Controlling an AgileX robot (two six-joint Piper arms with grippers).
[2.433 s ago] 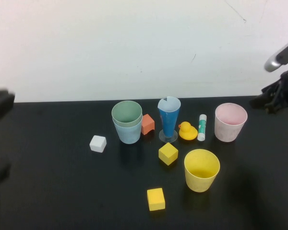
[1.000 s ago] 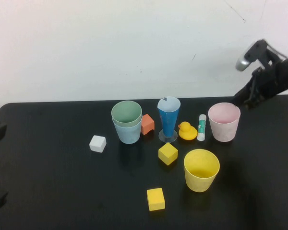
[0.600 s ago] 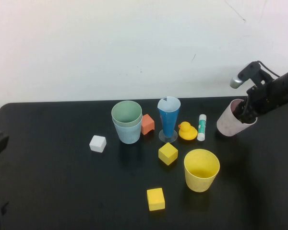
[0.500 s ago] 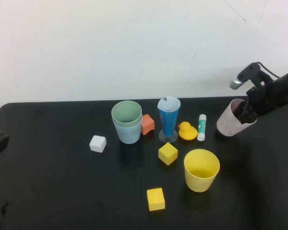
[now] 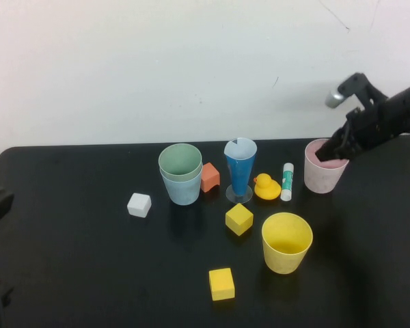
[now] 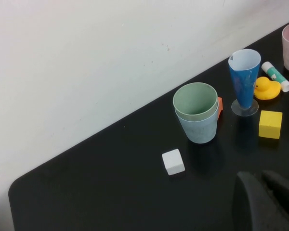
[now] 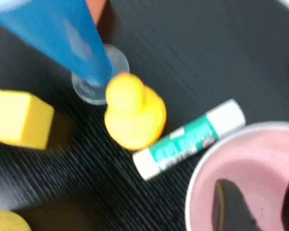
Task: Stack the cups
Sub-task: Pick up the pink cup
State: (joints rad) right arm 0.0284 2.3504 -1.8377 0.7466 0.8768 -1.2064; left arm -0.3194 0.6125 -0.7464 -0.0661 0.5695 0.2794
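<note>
Black table (image 5: 82, 266): right gripper (image 5: 330, 153) in pink cup (image 5: 322, 176)

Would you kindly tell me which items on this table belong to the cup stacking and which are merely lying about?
Job:
- green cup nested in blue cup
- yellow cup
- pink cup, right gripper at its rim

Lying about:
- cone glass
- duck
- glue stick
- orange block
- white cube
- two yellow cubes

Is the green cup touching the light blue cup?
Touching. The high view shows the green cup nested inside the light blue cup, its rim resting just above the blue rim.
</note>
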